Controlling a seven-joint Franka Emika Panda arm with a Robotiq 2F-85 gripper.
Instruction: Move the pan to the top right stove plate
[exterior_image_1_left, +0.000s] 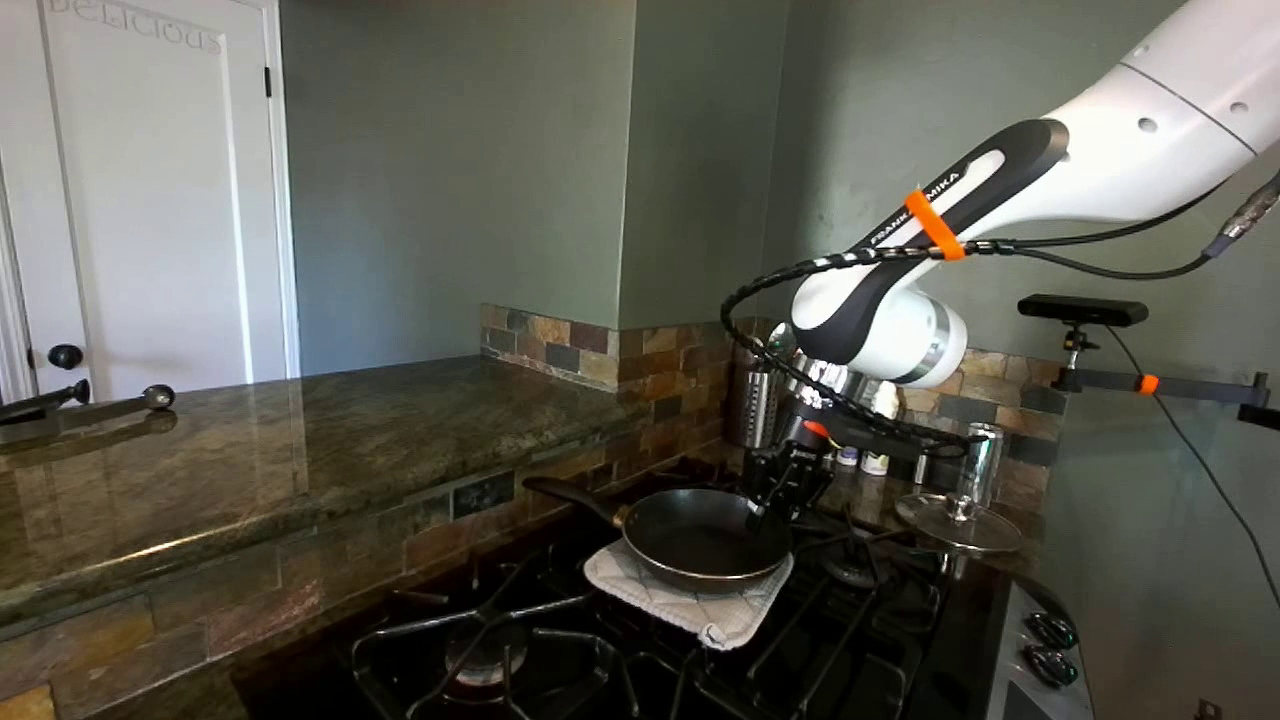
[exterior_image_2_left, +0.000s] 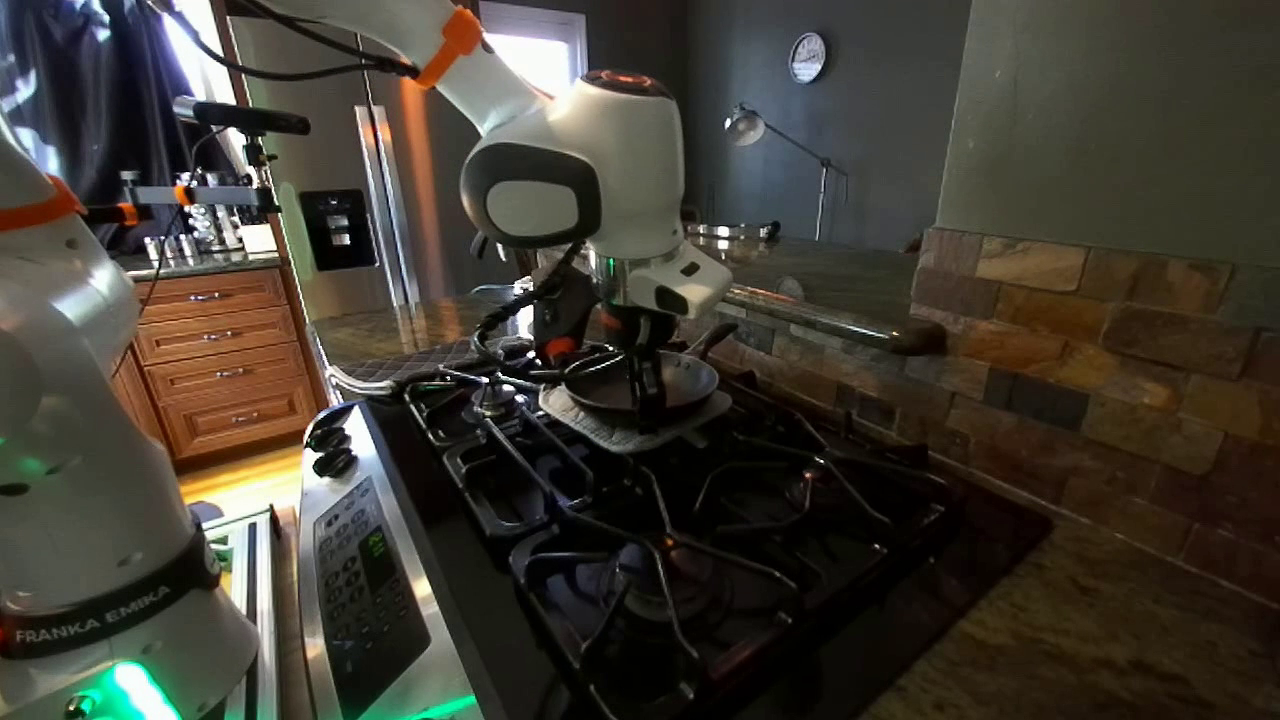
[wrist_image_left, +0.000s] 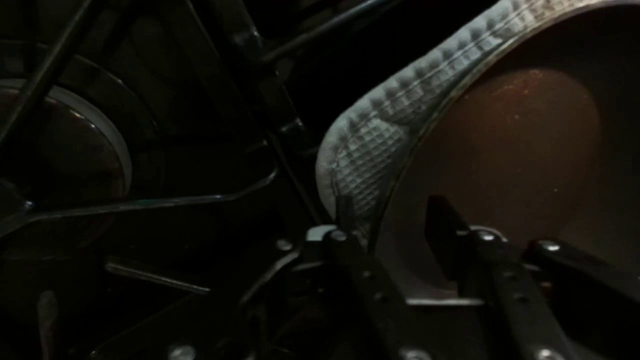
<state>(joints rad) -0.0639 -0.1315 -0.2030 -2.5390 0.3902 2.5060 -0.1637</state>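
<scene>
The black pan sits on a white quilted cloth on the hob, its handle pointing toward the stone backsplash. The pan also shows in an exterior view and in the wrist view. My gripper points down at the pan's rim, on the side away from the cloth's near corner. In the wrist view my gripper is open, one finger inside the pan and one outside, the rim between them with gaps. The top right stove plate appears to be the back burner, with nothing on its grate.
A raised granite counter runs along the backsplash. Steel canisters, small bottles and a glass lid stand beyond the hob. Control knobs line its front. Uncovered grates and a burner lie beside the pan.
</scene>
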